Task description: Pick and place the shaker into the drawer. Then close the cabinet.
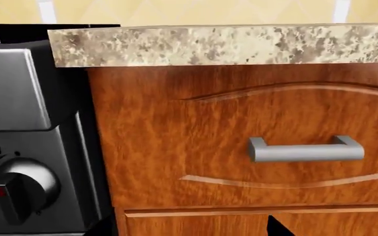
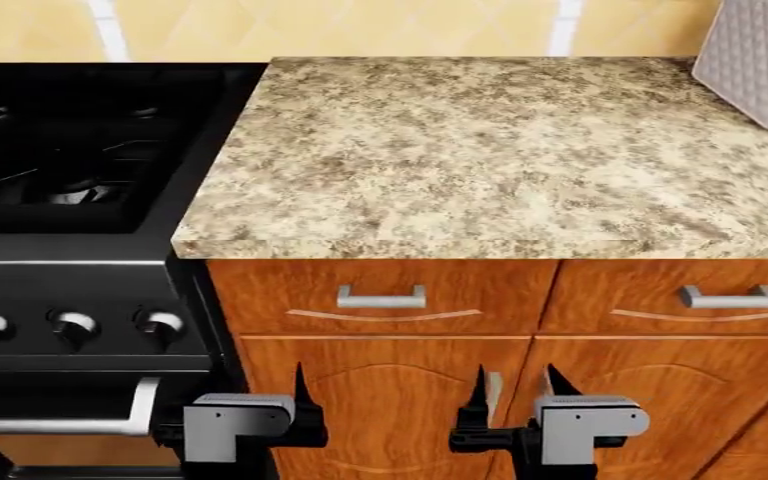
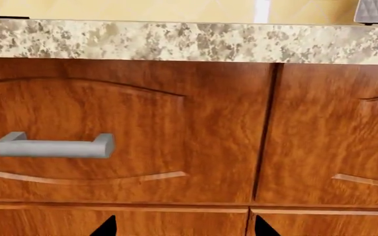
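The shaker is not in view in any frame. The reddish-brown wood cabinet [image 2: 398, 400] stands under a speckled granite countertop [image 2: 491, 150]. All its fronts that show are shut; no open deep drawer shows. A shallow drawer front with curved grooves and a silver bar handle [image 2: 381, 298] is above my grippers; it also shows in the left wrist view [image 1: 305, 150] and the right wrist view [image 3: 52, 146]. My left gripper [image 2: 237, 400] [image 1: 187, 230] and right gripper [image 2: 515, 385] [image 3: 183, 228] are both open and empty, low in front of the cabinet doors.
A black stove [image 2: 77, 150] with silver knobs [image 2: 160, 325] and an oven bar handle [image 2: 51, 420] stands left of the cabinet; one knob shows close by [image 1: 18, 184]. A grey quilted-pattern appliance [image 2: 758, 55] stands at the counter's back right. A second drawer handle [image 2: 731, 297] is at right.
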Controlling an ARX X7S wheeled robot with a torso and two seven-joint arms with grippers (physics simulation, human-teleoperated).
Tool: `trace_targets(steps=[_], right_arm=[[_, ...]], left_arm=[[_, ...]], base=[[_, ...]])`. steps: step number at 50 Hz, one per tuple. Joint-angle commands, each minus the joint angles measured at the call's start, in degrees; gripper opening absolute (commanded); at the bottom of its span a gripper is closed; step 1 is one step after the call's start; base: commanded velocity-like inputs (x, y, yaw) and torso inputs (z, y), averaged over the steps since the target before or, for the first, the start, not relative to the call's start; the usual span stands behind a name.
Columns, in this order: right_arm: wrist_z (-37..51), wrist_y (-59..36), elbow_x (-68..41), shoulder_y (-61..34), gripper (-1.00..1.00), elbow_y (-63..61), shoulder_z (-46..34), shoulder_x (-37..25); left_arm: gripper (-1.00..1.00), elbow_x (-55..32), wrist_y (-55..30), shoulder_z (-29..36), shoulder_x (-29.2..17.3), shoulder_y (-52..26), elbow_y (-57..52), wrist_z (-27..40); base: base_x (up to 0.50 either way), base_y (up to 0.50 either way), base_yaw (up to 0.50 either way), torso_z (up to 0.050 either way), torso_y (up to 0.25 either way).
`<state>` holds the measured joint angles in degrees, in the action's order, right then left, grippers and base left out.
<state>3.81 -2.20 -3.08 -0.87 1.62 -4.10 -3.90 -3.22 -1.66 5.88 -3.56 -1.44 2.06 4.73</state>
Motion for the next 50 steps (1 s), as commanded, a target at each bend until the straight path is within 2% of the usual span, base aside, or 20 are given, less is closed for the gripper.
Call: trace_targets(steps=[1,10,11,14,16,18,20,21,23,26,27,28,29,30,31,33,36,41,50], right_arm=[[0.8,0.0,-0.9,-0.4,1.00,0.6,-1.2,-0.8],[1.3,-1.1,-2.9,-0.3,1.00,0.0,-0.9,-1.1],[1.9,-3.1,-2.9,-1.0,1.00,-0.4,-0.9,-1.3],[3.4,-15.0,-4.1,-9.5,1.00,-9.3,0.5,-3.0],[3.2,-28.8,-4.7,-23.5,1.00,-15.5,0.6,-5.5],[2.8,-42.4,-5.7,-40.7,1.00,-15.4,0.8,-6.8],[1.7,-49.4,-5.8,-57.9,1.00,-6.3,-0.5,-6.7],[1.0,-50.3,-5.3,-66.5,1.00,2.0,-1.6,-6.0],[-0.5,-44.6,-3.1,-83.7,1.00,19.2,-4.5,-4.2],[-4.0,-27.2,-0.6,-109.5,1.00,45.0,-7.6,-0.2],[-4.9,-22.3,-0.1,-118.1,1.00,53.6,-8.1,0.9],[-5.3,-23.7,0.4,-126.7,1.00,62.2,-8.4,1.1],[-5.7,-25.1,0.7,-129.5,1.00,70.8,-8.4,1.2],[-6.1,-26.3,1.0,-130.6,1.00,73.4,-8.4,1.2],[-6.5,-27.2,1.3,-131.4,1.00,73.4,-8.4,1.2],[-6.9,-27.7,2.0,-132.7,1.00,73.4,-8.7,1.3],[-7.2,-28.5,3.2,-134.1,1.00,73.4,-7.5,1.5],[-9.5,-30.5,10.7,-134.1,1.00,70.4,-0.4,2.1],[-11.3,-31.4,13.3,-134.1,1.00,70.9,1.1,2.1]], left_arm=[[1.00,-1.2,-1.0,1.1,-1.0,-0.1,-0.2,0.8],[1.00,-1.8,-1.4,1.5,-1.5,0.1,-0.9,1.9],[1.00,-2.5,-1.8,1.2,-1.4,-0.1,-0.4,1.8],[1.00,-6.2,-11.6,0.0,-1.6,-5.3,-7.8,1.9],[1.00,-9.0,-25.2,-0.2,-1.8,-16.8,-15.7,3.0],[1.00,-12.1,-38.6,-1.0,-1.2,-34.0,-18.3,4.2],[1.00,-12.9,-46.5,-0.8,-0.2,-51.2,-13.0,4.8],[1.00,-12.9,-47.6,-0.6,0.7,-59.7,-7.2,4.5],[1.00,-12.6,-45.5,-0.5,2.5,-76.9,9.0,3.3],[1.00,-15.6,-34.9,3.8,3.5,-102.7,34.8,2.5],[1.00,-19.1,-29.7,8.2,3.5,-110.7,43.4,2.3],[1.00,-26.0,-24.7,15.3,3.5,-117.1,52.0,2.2],[1.00,-33.6,-21.8,23.5,3.5,-121.6,60.6,2.2],[1.00,-40.2,-20.8,30.2,3.6,-124.2,69.2,2.3],[1.00,-45.3,-20.5,35.7,3.6,-125.8,72.1,2.5],[1.00,-50.3,-21.1,40.5,3.5,-127.4,72.9,3.2],[1.00,-51.0,-22.7,40.6,3.5,-128.4,72.9,3.5],[1.00,-47.2,-24.0,36.7,3.5,-129.0,72.9,3.3],[1.00,-51.7,-24.9,37.4,3.5,-129.1,72.9,3.3]], base=[[0.00,0.50,0.00,0.000,0.000],[0.00,0.44,0.00,0.000,0.000],[0.00,0.00,0.00,0.000,0.000],[0.00,0.00,0.00,0.000,0.000],[0.00,0.00,0.00,0.000,0.000],[0.00,0.00,0.00,0.000,0.000],[0.00,0.00,0.00,0.000,0.000],[0.00,0.00,0.00,0.021,0.000],[0.00,0.00,0.00,0.050,0.037],[0.00,0.00,0.00,0.050,0.038],[0.00,0.00,0.00,0.050,0.037],[0.00,0.00,0.00,0.050,0.037],[0.00,0.00,0.00,0.050,0.037],[0.00,0.00,0.00,0.050,0.037],[0.00,0.00,0.00,0.050,0.037],[0.00,0.00,0.00,0.050,0.038],[0.00,0.00,0.00,0.050,0.037],[0.00,0.00,0.00,0.050,0.037],[0.00,0.00,0.00,0.050,0.039]])
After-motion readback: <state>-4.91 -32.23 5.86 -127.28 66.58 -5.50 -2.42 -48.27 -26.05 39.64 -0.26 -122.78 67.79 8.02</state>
